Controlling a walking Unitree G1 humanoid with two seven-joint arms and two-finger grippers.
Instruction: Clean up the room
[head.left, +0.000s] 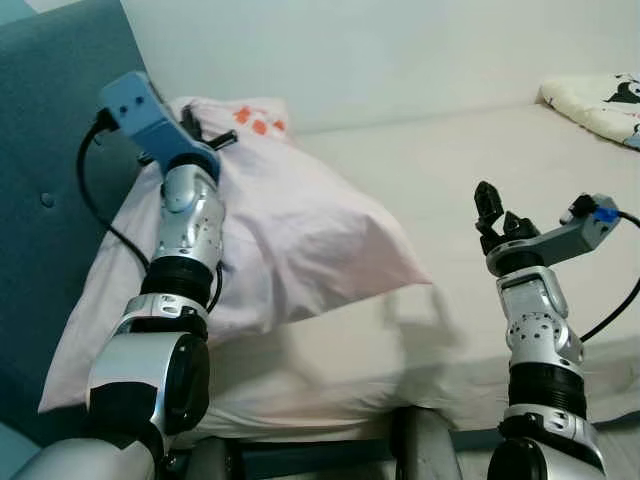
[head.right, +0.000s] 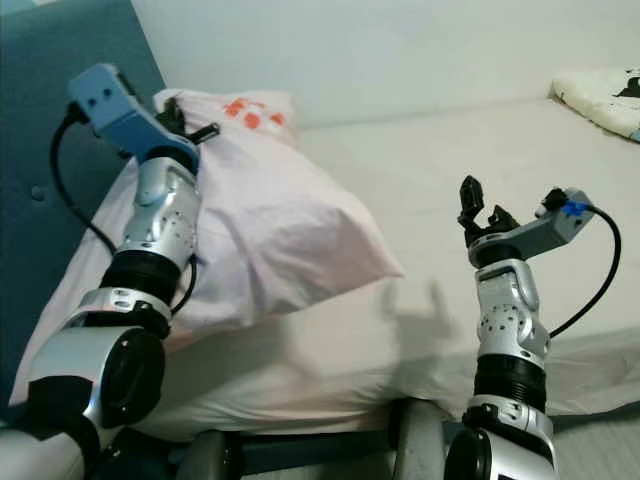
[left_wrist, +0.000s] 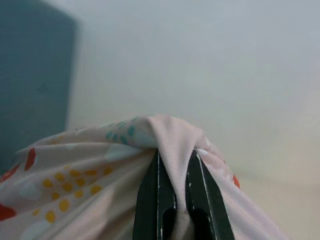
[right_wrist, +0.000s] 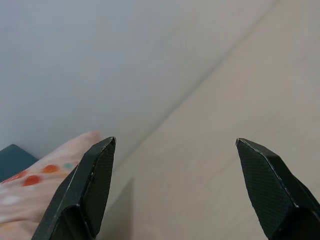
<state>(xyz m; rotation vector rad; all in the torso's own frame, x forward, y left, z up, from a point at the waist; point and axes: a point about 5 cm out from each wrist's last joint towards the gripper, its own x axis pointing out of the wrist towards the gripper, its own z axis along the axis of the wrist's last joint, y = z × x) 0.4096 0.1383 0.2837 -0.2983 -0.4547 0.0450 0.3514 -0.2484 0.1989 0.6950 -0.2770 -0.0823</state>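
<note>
A pale pink pillow (head.left: 290, 240) with orange and yellow dots near its top hangs from my left gripper over the bed, beside the teal headboard (head.left: 50, 170). My left gripper (head.left: 205, 135) is at the pillow's upper corner, shut on a fold of the pillow fabric (left_wrist: 172, 145). My right gripper (head.left: 497, 212) is raised over the mattress to the right of the pillow, open with nothing between its fingers (right_wrist: 95, 185).
The cream mattress (head.left: 450, 170) stretches back to a pale wall (head.left: 350, 50). A patterned white blanket (head.left: 600, 105) lies at the far right corner. The bed's front edge runs just ahead of my arms.
</note>
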